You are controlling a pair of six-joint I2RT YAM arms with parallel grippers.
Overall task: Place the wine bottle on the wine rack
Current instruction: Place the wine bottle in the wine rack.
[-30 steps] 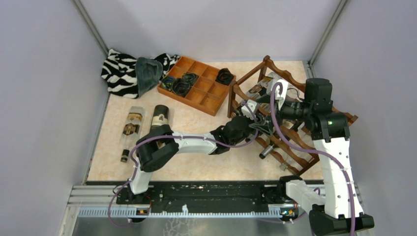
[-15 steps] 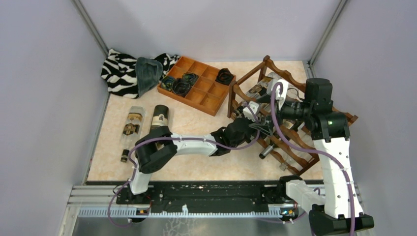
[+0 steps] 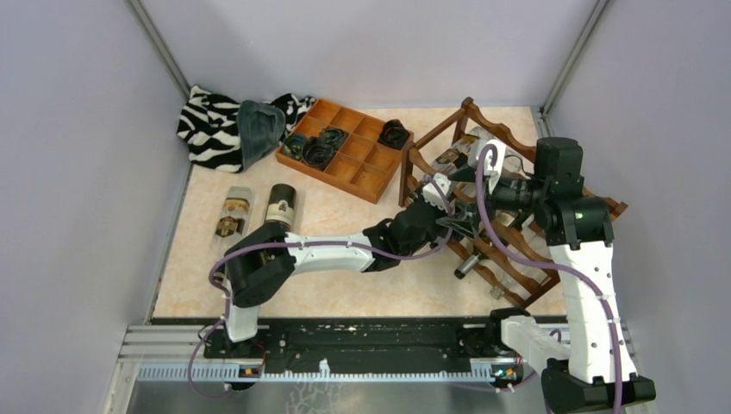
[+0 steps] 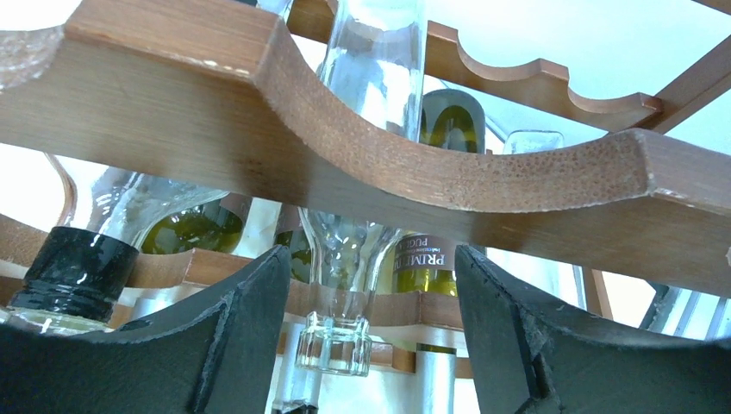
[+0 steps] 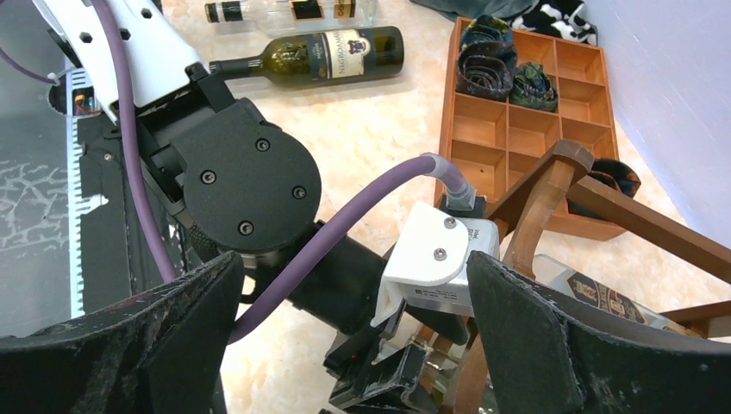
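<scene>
As the left gripper [image 4: 371, 259] spreads wider than a second ago, its jaws stand apart around the neck of the wine bottle [image 4: 338, 289], which lies cradled in the wine rack [image 3: 517, 250] at 3 o'clock. That looks like a release! The right gripper [image 5: 353, 259] gapes empty. Only the left wrist view shows that loosened neck; the top view adds a dark bottle [image 3: 280, 204] lying at 9 o'clock.

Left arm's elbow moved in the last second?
Yes. The left elbow swung left, away from the wine rack, and now covers the neck of the clear bottle.
</scene>
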